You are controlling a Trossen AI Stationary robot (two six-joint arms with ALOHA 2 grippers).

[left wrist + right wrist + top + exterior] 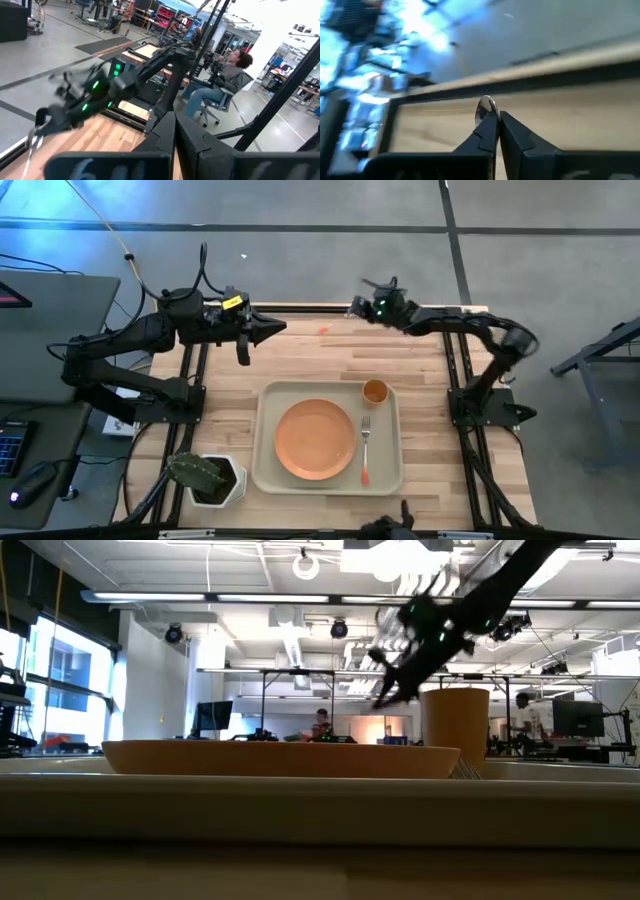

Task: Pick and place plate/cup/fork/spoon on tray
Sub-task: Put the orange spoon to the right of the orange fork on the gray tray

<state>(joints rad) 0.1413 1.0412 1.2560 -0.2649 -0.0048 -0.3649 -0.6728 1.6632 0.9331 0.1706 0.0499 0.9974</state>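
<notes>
The beige tray [268, 470] lies near the table's front edge. On it are the orange plate [315, 439], the orange-yellow cup [375, 391] at its far right corner, and the fork [365, 448] to the right of the plate. In the low view the plate [280, 758] and cup [455, 720] stand in front. My right gripper [355, 307] is above the table's far edge, shut on the spoon [486, 109]. My left gripper [275, 327] is shut and empty over the far left of the table. My right gripper pinches the spoon between its two fingers. Only the silver bowl [486, 109] sticks out past the fingertips, and the fingers hide the handle. The spoon is lifted clear of the table. In the left wrist view its bowl [34, 142] hangs below the gripper.
A white square pot with a green plant [210, 478] stands at the table's near left corner, beside the tray. A small red mark [322, 330] shows on the bare wood between the grippers. A person [225, 85] sits beyond the table's far side.
</notes>
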